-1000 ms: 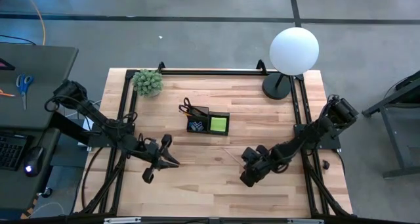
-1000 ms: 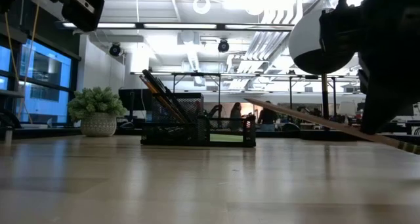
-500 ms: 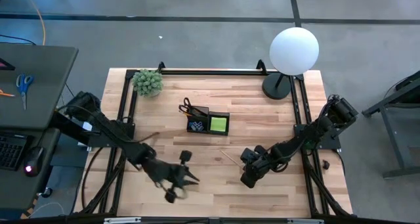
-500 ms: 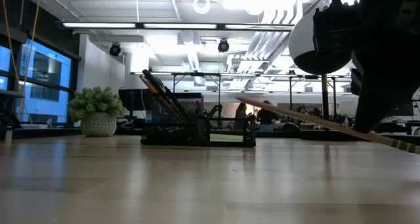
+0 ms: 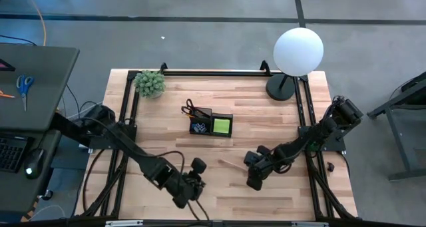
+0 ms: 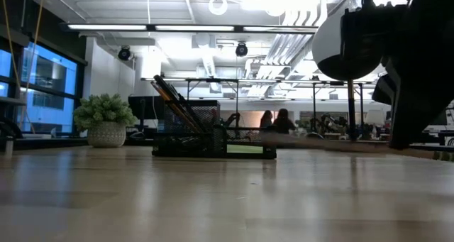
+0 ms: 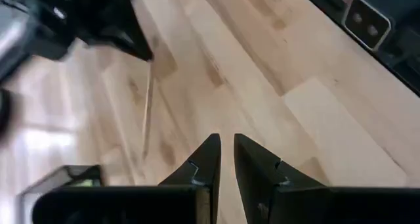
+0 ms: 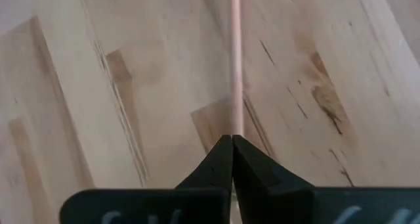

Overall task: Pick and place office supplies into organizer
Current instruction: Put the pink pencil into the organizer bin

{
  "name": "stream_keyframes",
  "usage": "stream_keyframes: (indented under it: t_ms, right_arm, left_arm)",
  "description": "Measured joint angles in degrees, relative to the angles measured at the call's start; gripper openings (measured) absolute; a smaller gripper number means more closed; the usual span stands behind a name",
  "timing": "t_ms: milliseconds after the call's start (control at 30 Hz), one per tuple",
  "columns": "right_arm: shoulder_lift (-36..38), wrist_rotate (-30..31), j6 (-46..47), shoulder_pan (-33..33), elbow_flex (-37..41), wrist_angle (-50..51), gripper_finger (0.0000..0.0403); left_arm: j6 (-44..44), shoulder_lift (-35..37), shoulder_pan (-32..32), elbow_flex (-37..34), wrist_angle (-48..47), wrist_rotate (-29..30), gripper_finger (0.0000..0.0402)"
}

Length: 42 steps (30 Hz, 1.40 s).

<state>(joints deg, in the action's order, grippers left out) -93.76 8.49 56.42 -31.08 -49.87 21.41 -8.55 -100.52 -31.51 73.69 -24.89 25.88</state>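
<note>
Right end effector (image 8: 231,140) clamped on wooden pencil (image 8: 235,60), pencil jutting forward

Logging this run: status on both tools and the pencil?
Right tool shut on wooden pencil. Left tool near table front, nearly closed, empty. Organizer path unobstructed.

In the high view the organizer (image 5: 210,122) sat just below the frame's centre, with the plant (image 5: 150,83) to its upper left and the lamp (image 5: 297,52) at the upper right. The right gripper (image 5: 249,166) lay right of centre, pinching a pencil (image 5: 231,164) that ran leftward and seemingly lay near level. The left gripper (image 5: 194,188) was at lower centre-left.
</note>
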Motion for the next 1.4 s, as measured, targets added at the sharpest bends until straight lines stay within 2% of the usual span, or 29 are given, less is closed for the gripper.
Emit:
stream_keyframes:
  t_ms: [133, 300, 567, 667, 800, 933, 1033, 1133, 1400]
  right_arm:
    - [0.24, 0.26, -2.07, 0.18, 0.00, 0.41, 0.0001]
    - [1.32, 0.56, -4.79, 1.74, 0.00, -0.29, 0.0001]
    - [4.92, 1.48, -9.16, 2.98, 0.00, 0.67, 0.0002]
    - [9.32, 6.18, -9.08, 1.85, 0.00, 2.75, 0.0001]
    - [16.01, 17.08, -5.81, -3.38, 0.00, 8.46, 0.0001]
    - [17.82, 27.99, -1.26, -9.80, 0.13, 13.33, 0.0002]
    - [16.20, 33.17, 1.94, -13.11, 0.13, 15.27, 0.0004]
    - [11.86, 35.22, 5.01, -14.40, 0.13, 17.21, 0.0003]
    - [-0.05, 36.14, 8.45, -12.96, 0.15, 20.40, 0.0002]
  left_arm:
    - [1.15, -1.63, 0.48, -0.02, 0.38, -5.15, 0.0035]
    - [1.92, -3.91, 0.51, 0.02, 1.76, -2.61, 0.0041]
    - [5.56, -4.71, 3.78, 0.17, 6.10, -2.25, 0.0111]
    - [5.81, -4.71, 5.44, 2.12, 6.30, -2.28, 0.0131]
    - [5.96, -4.71, 8.58, 4.76, 6.49, -2.79, 0.0142]
    - [4.36, -4.71, 12.67, 5.91, 8.76, -7.74, 0.0136]
    - [5.06, -5.04, 15.60, 5.79, 10.52, -12.71, 0.0129]
    - [6.40, -6.12, 17.16, 5.51, 10.45, -15.57, 0.0120]
    - [5.91, -6.52, 14.99, 6.69, 10.58, -14.22, 0.0094]
